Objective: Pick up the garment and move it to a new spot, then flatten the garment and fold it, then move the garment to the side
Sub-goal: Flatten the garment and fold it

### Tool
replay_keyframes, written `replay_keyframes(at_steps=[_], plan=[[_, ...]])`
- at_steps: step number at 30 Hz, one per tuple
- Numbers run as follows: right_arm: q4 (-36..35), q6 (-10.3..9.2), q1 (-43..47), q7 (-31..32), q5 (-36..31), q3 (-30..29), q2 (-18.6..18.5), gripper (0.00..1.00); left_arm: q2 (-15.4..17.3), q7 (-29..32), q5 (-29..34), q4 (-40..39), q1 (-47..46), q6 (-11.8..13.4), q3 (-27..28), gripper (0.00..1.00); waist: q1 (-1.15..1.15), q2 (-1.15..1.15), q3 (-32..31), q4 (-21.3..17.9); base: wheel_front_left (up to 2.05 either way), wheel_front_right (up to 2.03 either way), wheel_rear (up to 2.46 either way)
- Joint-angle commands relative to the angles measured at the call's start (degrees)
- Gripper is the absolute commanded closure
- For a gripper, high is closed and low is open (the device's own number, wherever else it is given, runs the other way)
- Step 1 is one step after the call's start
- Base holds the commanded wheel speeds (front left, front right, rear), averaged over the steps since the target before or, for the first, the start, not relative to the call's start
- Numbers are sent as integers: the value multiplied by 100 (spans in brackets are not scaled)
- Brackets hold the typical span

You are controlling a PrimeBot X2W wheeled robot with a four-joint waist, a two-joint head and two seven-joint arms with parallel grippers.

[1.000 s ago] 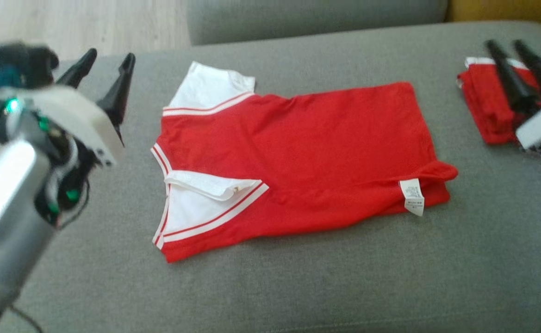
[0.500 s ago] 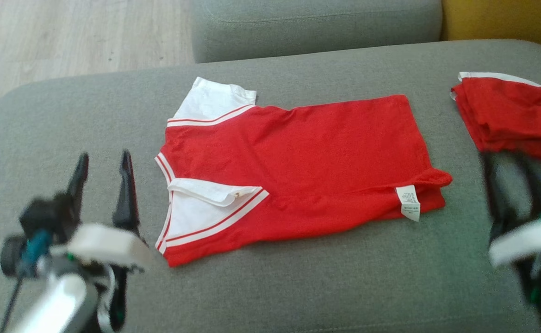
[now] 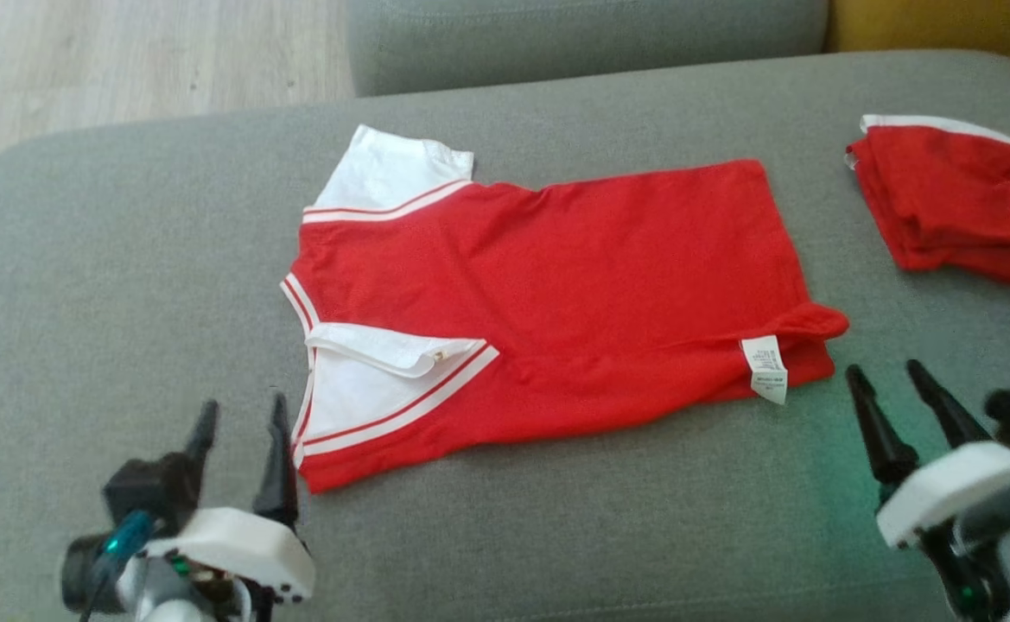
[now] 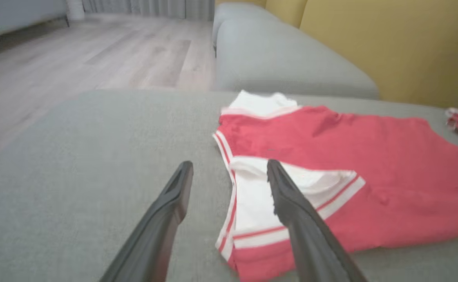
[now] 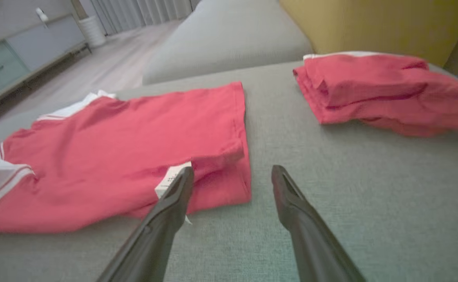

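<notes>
A red garment with white sleeves and striped trim (image 3: 556,294) lies folded lengthwise on the grey sofa seat (image 3: 124,259), its white label (image 3: 765,370) near the right end. My left gripper (image 3: 241,410) stands open just off the garment's lower left corner, holding nothing; in the left wrist view the gripper (image 4: 229,168) points at the white sleeve (image 4: 260,196). At the lower right my right gripper (image 3: 885,373) is open and empty, close to the hem corner; in the right wrist view the gripper (image 5: 232,172) frames that hem (image 5: 221,156).
A second red garment, folded (image 3: 958,203), lies at the seat's right side. Another grey cushion (image 3: 582,34) sits behind, with a yellow backrest (image 3: 945,22) to the right. Wooden floor (image 3: 124,60) lies beyond the seat's far left edge.
Both arms have dropped from higher above the seat to near the garment's lower corners, on either side of it. The camera shifted slightly. The garment has not moved.
</notes>
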Motion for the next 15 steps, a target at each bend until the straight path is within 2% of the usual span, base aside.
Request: replay_keyframes(at_steps=[1, 6, 15], plan=[[-48, -4, -406, 113, -76, 60, -76, 0, 30, 159, -60, -25, -321, -63, 135, 0, 0, 0, 91, 29, 0, 0, 0], [576, -4, -940, 713, -209, 267, -85, 0, -60, 644, -197, 388, -621, -240, -66, 0, 0, 0, 297, 104, 0, 0, 0], [1392, -4, -1514, 1504, 35, 620, -149, 0, -230, 1158, -462, 915, -954, -501, -239, 0, 0, 0, 481, 231, 0, 0, 0]])
